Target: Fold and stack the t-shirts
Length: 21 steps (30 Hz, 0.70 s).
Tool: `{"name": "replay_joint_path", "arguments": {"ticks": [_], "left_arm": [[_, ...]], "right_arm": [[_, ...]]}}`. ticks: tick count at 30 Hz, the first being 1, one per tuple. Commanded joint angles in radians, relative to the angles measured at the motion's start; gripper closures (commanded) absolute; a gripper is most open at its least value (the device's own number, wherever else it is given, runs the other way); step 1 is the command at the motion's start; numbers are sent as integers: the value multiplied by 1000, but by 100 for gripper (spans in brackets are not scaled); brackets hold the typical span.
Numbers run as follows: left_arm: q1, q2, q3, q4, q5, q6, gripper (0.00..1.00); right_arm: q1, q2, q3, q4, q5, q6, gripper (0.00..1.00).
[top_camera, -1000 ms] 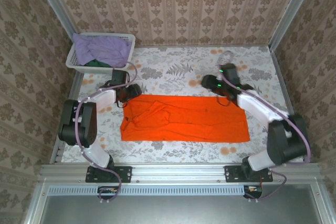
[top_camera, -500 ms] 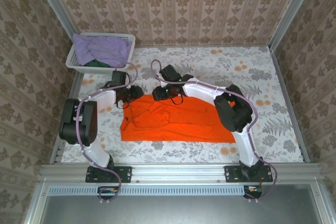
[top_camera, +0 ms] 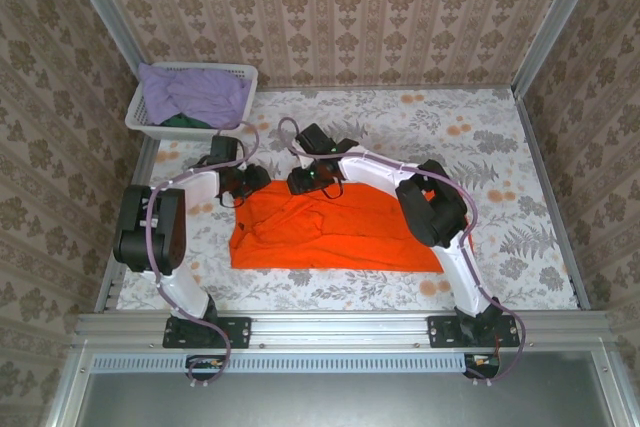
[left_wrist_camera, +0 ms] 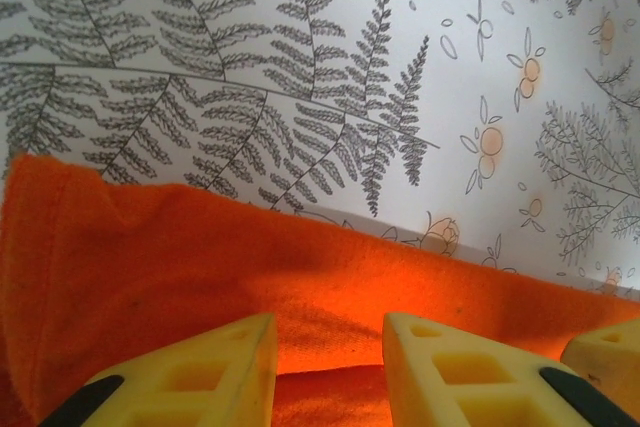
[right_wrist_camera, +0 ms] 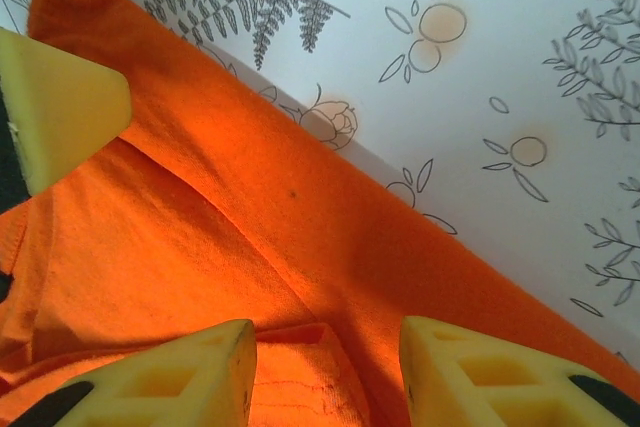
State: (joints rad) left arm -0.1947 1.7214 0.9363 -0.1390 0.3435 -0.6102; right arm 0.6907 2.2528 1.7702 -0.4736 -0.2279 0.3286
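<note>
Swung leftward across the orange t-shirt (top_camera: 335, 232), right gripper (top_camera: 305, 180) now near left gripper (top_camera: 246, 179) at its far hem, both with fingers (left_wrist_camera: 190, 367) partly apart astride cloth, pinching or not I cannot tell, shirt spread on the floral surface (top_camera: 480, 137).

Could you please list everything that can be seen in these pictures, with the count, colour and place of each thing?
orange t-shirt: one, bright orange, middle of the table, layers overlapping
lavender t-shirt: one, lavender, heaped in the basket
dark green t-shirt: one, dark green, in the basket under the lavender one
basket: one, white, far left corner of the table
table: one, white with grey ferns and orange flowers
walls: three, beige patterned, around the table
left arm, right arm: two, black and white, reaching over the table
left gripper, right gripper: two, yellow fingers, at the orange t-shirt's far edge, cloth between the fingers
</note>
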Motion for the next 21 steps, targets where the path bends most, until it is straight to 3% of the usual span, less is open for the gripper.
{"name": "replay_joint_path", "arguments": {"ticks": [1,7,21], "left_arm": [[9,10,19,-25,-5,-17,67],[9,14,22,-31,-11,-22,67],[10,27,27,-37,-20,-26,67]], "right_arm": [[11,31,46,-58,15,-30,57],[15,36,48,-58,6,-35,61],[20,-29,-23,-41,-15,-77,92]]}}
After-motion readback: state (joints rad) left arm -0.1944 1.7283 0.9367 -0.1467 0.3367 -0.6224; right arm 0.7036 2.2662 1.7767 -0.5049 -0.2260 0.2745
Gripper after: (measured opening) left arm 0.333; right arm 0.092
